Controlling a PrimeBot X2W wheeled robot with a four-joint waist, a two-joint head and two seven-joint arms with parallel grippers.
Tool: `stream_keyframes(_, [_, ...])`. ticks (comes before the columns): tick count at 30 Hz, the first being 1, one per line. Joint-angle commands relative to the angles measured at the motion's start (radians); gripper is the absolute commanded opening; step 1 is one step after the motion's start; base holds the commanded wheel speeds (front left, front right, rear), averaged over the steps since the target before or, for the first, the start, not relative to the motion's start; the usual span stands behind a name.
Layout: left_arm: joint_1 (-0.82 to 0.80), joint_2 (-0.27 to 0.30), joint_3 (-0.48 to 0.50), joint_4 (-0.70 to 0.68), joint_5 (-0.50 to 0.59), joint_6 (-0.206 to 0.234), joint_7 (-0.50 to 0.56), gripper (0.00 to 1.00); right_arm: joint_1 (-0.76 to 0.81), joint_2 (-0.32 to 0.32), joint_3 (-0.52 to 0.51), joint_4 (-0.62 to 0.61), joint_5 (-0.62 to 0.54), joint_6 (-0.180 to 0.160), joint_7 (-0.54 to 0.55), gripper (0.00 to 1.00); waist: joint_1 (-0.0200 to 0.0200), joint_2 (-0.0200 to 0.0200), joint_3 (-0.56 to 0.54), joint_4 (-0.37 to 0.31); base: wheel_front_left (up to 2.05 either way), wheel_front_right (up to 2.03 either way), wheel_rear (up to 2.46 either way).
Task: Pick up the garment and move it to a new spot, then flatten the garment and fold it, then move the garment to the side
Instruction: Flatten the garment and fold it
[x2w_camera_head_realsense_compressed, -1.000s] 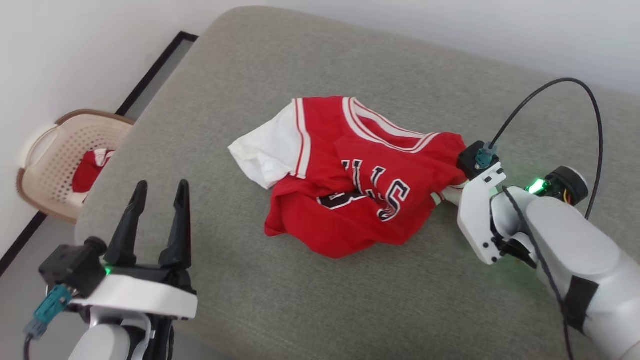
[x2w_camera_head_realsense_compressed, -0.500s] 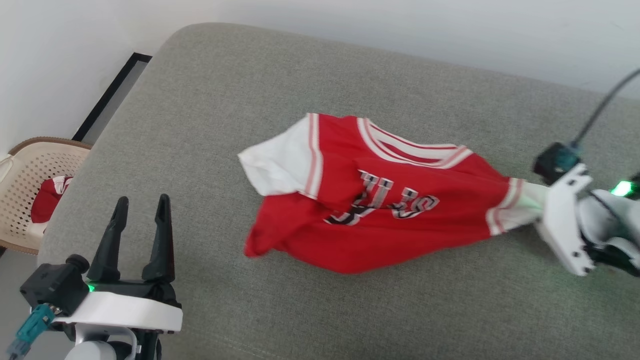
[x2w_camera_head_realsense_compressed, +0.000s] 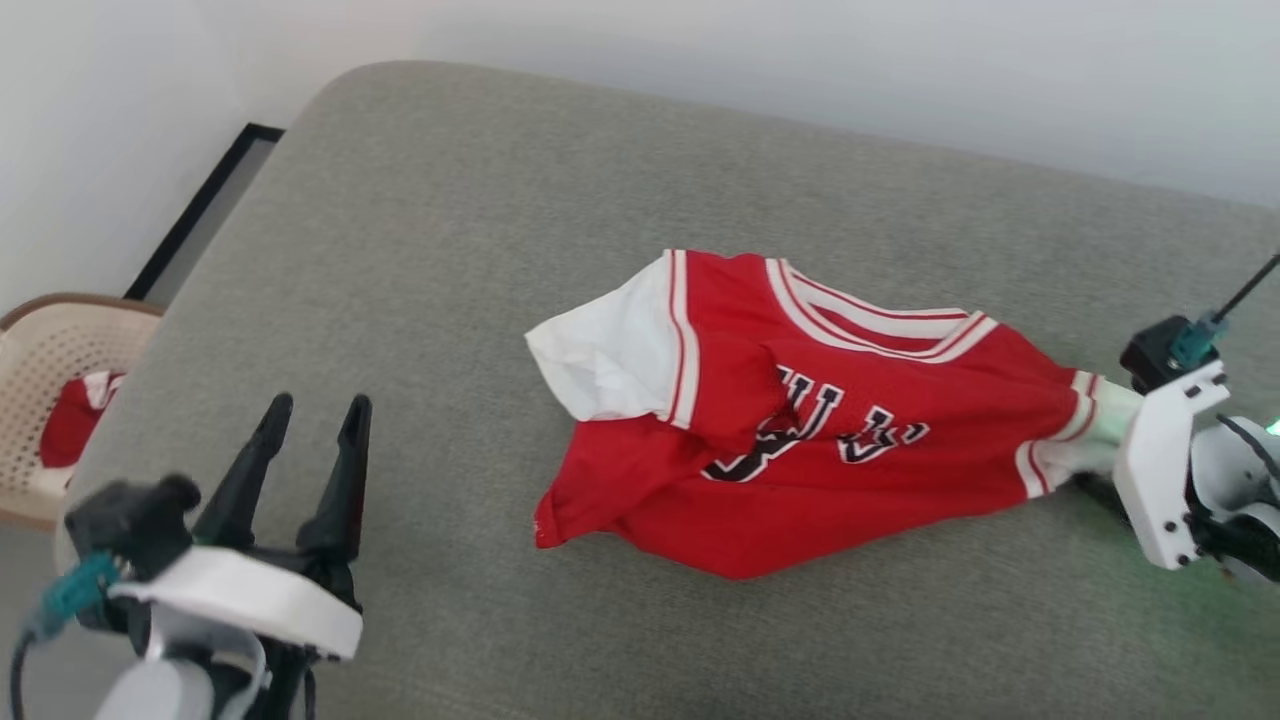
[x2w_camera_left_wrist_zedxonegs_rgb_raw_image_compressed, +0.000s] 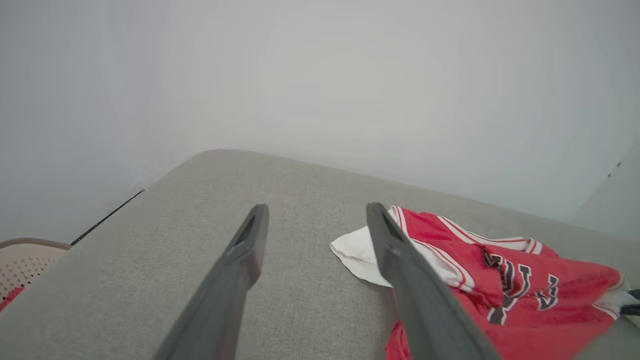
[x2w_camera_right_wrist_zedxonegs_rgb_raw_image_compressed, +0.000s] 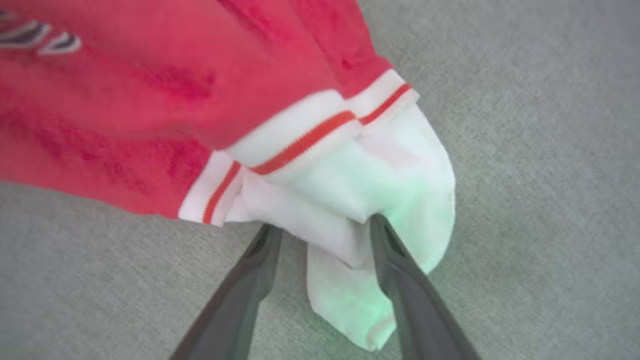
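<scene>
Red garment lies lengthwise from the right tool (releasing its white sleeve) toward the wide-spread left tool.

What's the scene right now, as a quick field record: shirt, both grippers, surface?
garment: red soft-fabric sports shirt with white sleeves, crumpled, lettering up
surface: grey fabric cushion
right gripper: jaws opening, releasing one white sleeve
left gripper: jaws open, empty, clear of shirt
stage: not yet flattened or folded

Head overhead, wrists low, garment shared
</scene>
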Motion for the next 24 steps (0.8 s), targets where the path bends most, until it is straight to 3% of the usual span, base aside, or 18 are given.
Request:
stream_keyframes(1, [-0.030, 0.021, 0.000, -0.002, -0.017, -0.011, 0.045, 1.00, -0.009, 0.010, -0.013, 0.004, -0.015, -0.002, -0.025, 1.00, 0.0000, 0.0000, -0.008, -0.029, 0.00, 0.00, 0.00])
stream_keyframes(8, [-0.163, 0.107, -0.010, 0.031, -0.117, -0.048, 0.294, 1.00, 0.013, 0.067, -0.120, -0.048, -0.061, -0.002, -0.149, 1.00, 0.0000, 0.0000, -0.014, -0.131, 0.00, 0.00, 0.00])
stream_keyframes(12, [-0.265, 0.164, -0.025, 0.085, -0.151, -0.058, 0.449, 1.00, 0.045, 0.118, -0.247, -0.095, -0.123, -0.002, -0.230, 1.00, 0.0000, 0.0000, -0.009, -0.199, 0.00, 0.00, 0.00])
stream_keyframes(16, [-0.367, 0.193, -0.040, 0.163, -0.185, -0.054, 0.593, 1.00, 0.104, 0.195, -0.418, -0.163, -0.226, -0.002, -0.313, 1.00, 0.0000, 0.0000, 0.000, -0.268, 0.00, 0.00, 0.00])
stream_keyframes(17, [-0.367, 0.193, -0.040, 0.163, -0.185, -0.054, 0.593, 1.00, 0.104, 0.195, -0.418, -0.163, -0.226, -0.002, -0.313, 1.00, 0.0000, 0.0000, 0.000, -0.268, 0.00, 0.00, 0.00])
stream_keyframes(24, [-0.504, 0.225, -0.081, 0.325, -0.211, -0.048, 0.782, 1.00, 0.243, 0.394, -0.705, -0.379, -0.465, -0.002, -0.394, 1.00, 0.0000, 0.0000, 0.025, -0.376, 0.00, 0.00, 0.00])
